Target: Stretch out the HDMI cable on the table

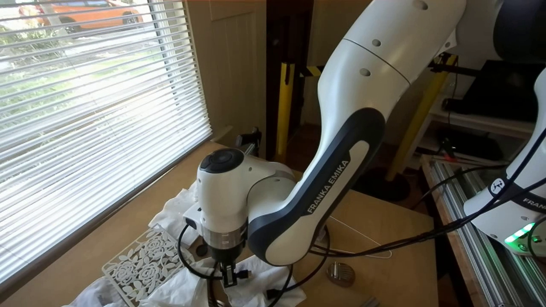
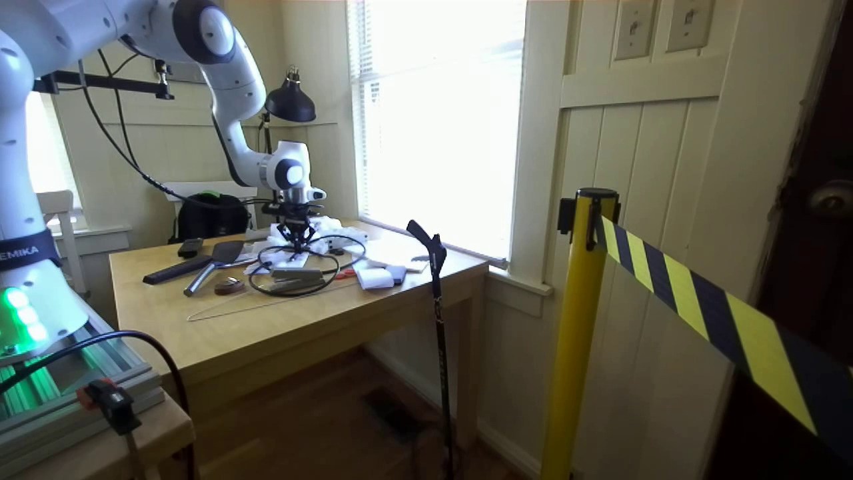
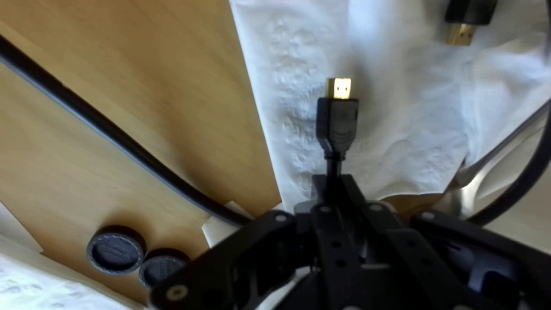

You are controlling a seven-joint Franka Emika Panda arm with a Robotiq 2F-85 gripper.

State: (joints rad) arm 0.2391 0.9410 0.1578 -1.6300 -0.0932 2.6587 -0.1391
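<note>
The HDMI cable is black and lies in loops on the light-brown table; a loop shows in an exterior view and a stretch in the wrist view. My gripper is shut on the cable just behind one plug, whose gold tip points away from the fingers. In the exterior views the gripper is low over the white cloths. The other plug lies on a white cloth in the wrist view; it also shows in an exterior view.
A pale openwork trivet lies on the window side. A striped oval item and a thin pale wire lie nearby. Black caps and shiny cutlery are close to the gripper. A dark spatula lies further off.
</note>
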